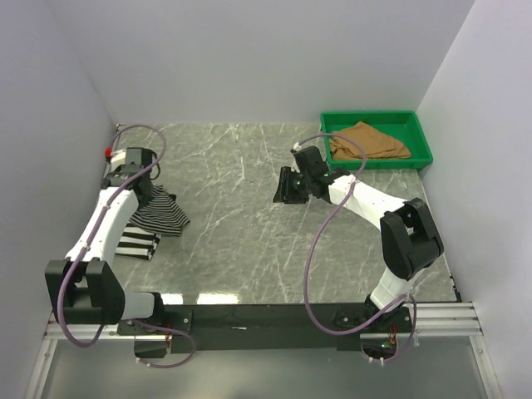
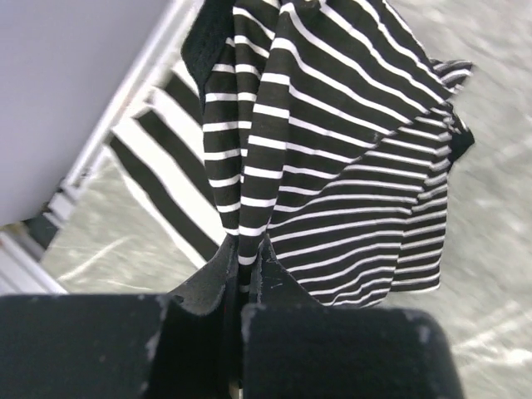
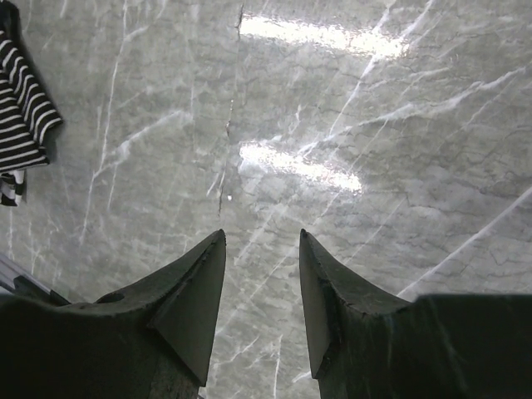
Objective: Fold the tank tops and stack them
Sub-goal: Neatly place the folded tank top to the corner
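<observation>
Both arms, the left arm and the right arm, have white links and bulky black joints. A mauve cable loops along each from base to wrist. A small red part shows by the left wrist. The left gripper and right gripper are matt black. Their fingers are wedge-shaped, with pale scuffs along the edges.

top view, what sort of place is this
Probably a robot lab work cell: plain white walls box in a marble-look table, with left arm and right arm bolted at its near edge.
</observation>
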Motion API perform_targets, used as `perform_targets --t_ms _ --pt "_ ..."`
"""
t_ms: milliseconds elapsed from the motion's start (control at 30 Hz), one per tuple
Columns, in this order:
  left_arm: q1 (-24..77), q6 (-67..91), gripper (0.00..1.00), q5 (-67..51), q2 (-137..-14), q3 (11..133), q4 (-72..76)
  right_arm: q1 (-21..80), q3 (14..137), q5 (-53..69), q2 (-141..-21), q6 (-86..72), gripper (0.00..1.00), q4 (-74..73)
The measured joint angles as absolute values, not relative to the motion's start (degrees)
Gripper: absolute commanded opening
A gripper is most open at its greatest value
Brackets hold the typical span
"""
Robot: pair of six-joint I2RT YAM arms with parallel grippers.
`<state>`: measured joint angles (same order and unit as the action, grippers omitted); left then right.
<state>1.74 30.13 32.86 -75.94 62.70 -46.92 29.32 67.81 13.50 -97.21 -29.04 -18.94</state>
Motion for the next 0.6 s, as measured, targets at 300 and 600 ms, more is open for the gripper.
perform_targets --t_ms 300,600 --pt "-11.9 26.2 0.0 30.2 -74.0 60.6 -43.2 29.3 67.0 15.0 -97.2 -29.1 0.47 -18.0" --pt "-18.0 31.5 0.99 29.2 -76.4 59.1 -42.7 29.3 67.0 14.6 -97.2 -28.8 0.48 -18.0"
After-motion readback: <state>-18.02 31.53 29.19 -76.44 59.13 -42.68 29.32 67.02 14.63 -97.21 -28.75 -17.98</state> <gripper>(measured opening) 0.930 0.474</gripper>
